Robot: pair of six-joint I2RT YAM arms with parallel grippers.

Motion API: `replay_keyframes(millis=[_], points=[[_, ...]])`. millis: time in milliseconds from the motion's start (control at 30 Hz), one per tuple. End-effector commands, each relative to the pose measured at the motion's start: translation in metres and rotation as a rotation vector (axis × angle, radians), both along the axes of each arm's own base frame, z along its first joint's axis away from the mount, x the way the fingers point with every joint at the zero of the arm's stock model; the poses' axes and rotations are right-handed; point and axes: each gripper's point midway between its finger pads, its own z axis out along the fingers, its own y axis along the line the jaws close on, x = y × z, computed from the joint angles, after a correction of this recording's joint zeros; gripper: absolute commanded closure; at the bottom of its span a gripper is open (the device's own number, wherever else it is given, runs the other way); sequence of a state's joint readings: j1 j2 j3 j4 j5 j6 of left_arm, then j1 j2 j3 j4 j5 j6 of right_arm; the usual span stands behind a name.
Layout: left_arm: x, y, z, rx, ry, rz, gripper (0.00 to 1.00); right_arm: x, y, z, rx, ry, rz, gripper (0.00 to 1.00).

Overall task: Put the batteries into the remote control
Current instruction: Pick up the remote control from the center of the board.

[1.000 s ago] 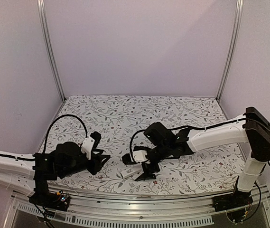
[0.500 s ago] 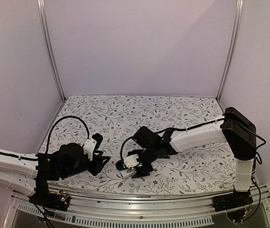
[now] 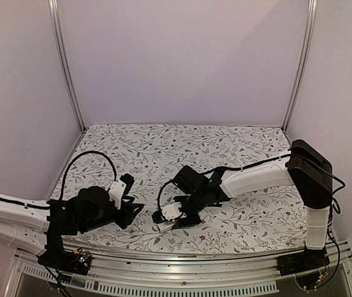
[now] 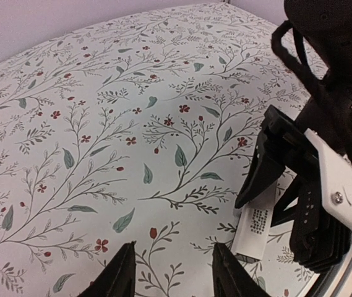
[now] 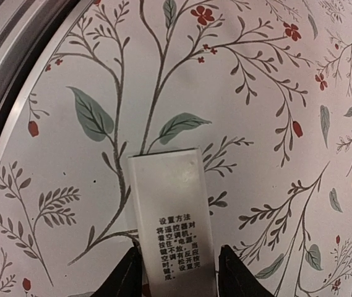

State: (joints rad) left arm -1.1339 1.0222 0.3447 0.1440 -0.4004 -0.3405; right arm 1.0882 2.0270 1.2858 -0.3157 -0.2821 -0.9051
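The remote control (image 5: 169, 204) is a slim white bar lying flat on the floral tablecloth, its printed black text facing up. My right gripper (image 5: 179, 266) has its jaws closing in on both long sides of it, near the end closest to the camera. From the left wrist view the remote control (image 4: 255, 232) shows under the right arm's black fingers (image 4: 268, 167). My left gripper (image 4: 172, 253) is open over bare cloth a short way left of it, holding nothing. In the top view the right gripper (image 3: 174, 218) is low over the remote control (image 3: 165, 226). The batteries are out of view.
The table's metal front rail (image 5: 15, 68) runs close to the remote. The left arm (image 3: 89, 210) rests low at the front left. Side walls and upright posts (image 3: 64, 68) enclose the table.
The right arm has swung left and down over the remote, and its jaws have narrowed from wide open toward the remote's sides. The left arm has barely moved.
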Motion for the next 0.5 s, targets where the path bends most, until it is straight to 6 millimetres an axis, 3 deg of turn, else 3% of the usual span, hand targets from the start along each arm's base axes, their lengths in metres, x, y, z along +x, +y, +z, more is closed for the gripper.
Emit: replay_keyframes(millis=[0, 133, 467], points=[[0.003, 0.003, 0.001, 0.005, -0.010, 0.010, 0.58, -0.004, -0.005, -0.010, -0.047, 0.020, -0.005, 0.61], [0.003, 0.003, 0.002, 0.002, -0.012, 0.006, 0.58, -0.002, -0.003, 0.002, -0.011, 0.045, -0.018, 0.66], [0.003, -0.001, 0.009, -0.013, -0.039, -0.017, 0.58, 0.014, 0.001, 0.058, 0.171, 0.101, -0.109, 0.71]])
